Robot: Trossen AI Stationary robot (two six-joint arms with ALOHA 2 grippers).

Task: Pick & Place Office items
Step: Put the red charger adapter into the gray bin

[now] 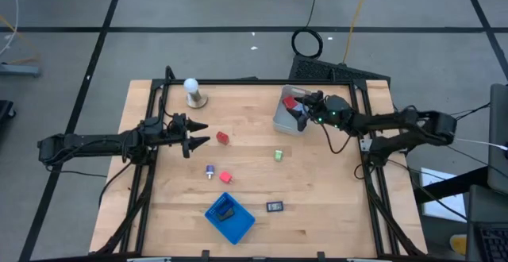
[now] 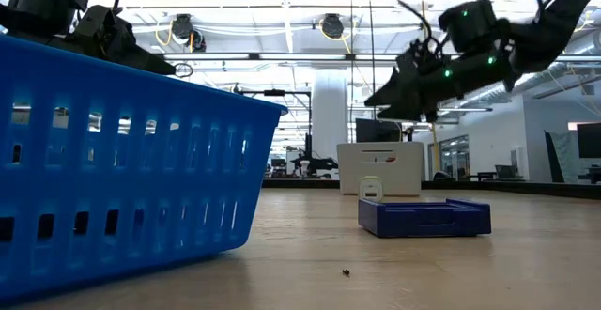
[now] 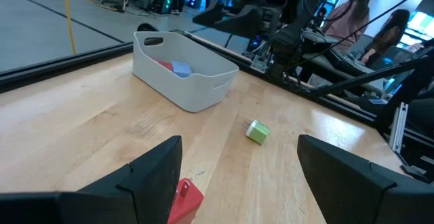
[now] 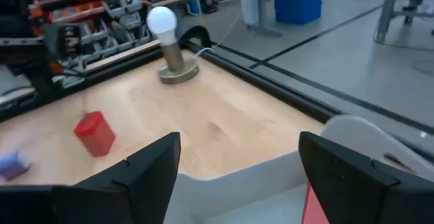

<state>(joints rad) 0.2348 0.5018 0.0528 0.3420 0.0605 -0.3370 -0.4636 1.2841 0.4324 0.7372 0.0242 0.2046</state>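
Observation:
In the high view my left gripper (image 1: 202,133) is open on the table's left half, pointing right at a red block (image 1: 222,137). In the left wrist view that block (image 3: 184,198) lies on the wood close to one fingertip, untouched (image 3: 239,142). My right gripper (image 1: 302,113) hovers open and empty over the grey bin (image 1: 284,121), which holds a red piece (image 4: 313,207) and a pale blue one (image 3: 180,68). Loose on the table lie a green bit (image 1: 279,156), a purple-blue tube (image 1: 210,171), a second red block (image 1: 225,178) and a flat black rectangle (image 1: 275,206).
A white ball on a round stand (image 1: 193,92) sits near the far left corner. A blue tray (image 1: 238,226) holding a dark piece sits at the near edge. A black frame rail (image 1: 151,147) borders the table. People sit beyond the right side. Bare wood lies between the items.

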